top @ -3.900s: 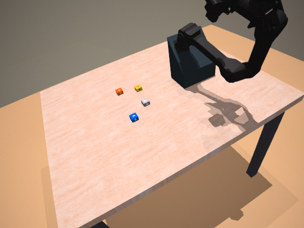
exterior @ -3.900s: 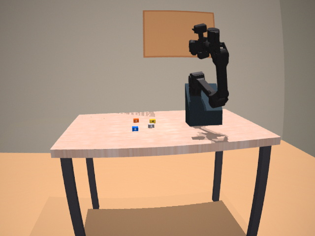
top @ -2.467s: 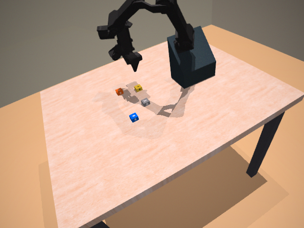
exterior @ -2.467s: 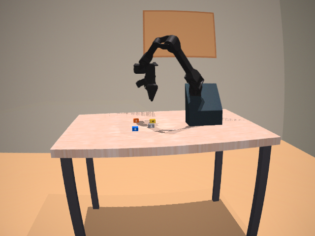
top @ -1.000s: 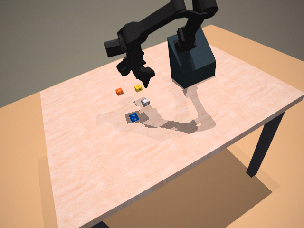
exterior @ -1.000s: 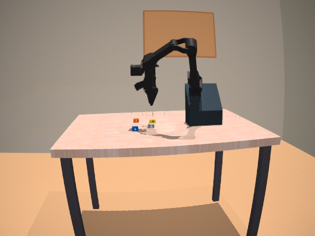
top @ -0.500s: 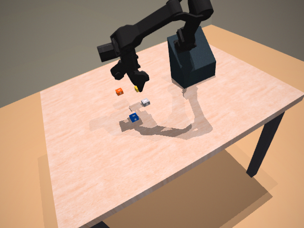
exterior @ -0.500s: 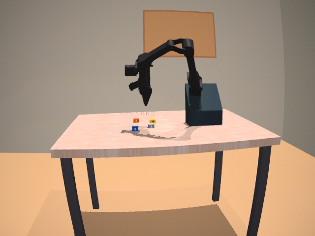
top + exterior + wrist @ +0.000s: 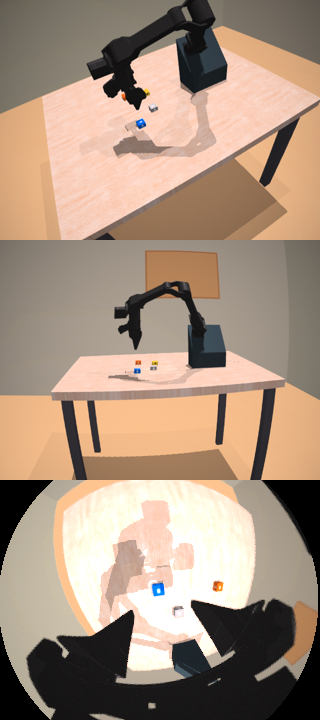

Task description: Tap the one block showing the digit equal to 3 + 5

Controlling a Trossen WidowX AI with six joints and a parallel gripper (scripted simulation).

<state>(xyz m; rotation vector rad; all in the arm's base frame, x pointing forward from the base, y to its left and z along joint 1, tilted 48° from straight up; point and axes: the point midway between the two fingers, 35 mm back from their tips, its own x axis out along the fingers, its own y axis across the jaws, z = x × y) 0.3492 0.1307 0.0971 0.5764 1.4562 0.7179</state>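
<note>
A blue block [image 9: 141, 123] [image 9: 137, 370] [image 9: 158, 589] stands on the table, nearest its front edge; its digit looks like an 8 but is small. A grey block [image 9: 153, 107] [image 9: 153, 368] [image 9: 178, 612] has a digit too faint to read. A yellow block [image 9: 147, 92] [image 9: 154, 363] shows a 4; it is not visible in the wrist view. An orange block [image 9: 124, 96] [image 9: 138, 362] [image 9: 218, 586] shows what looks like a 3, and the arm partly covers it in the top view. My gripper [image 9: 137, 109] [image 9: 135, 349] [image 9: 163, 607] is open and empty, pointing down high above the blocks.
The dark arm base [image 9: 206, 64] [image 9: 208, 353] [image 9: 190, 655] stands on the table [image 9: 90, 180] [image 9: 103, 388] to the right in the top and exterior views. The blocks sit close together, with the grey one between the blue and yellow ones. Arm shadows fall around the blue block.
</note>
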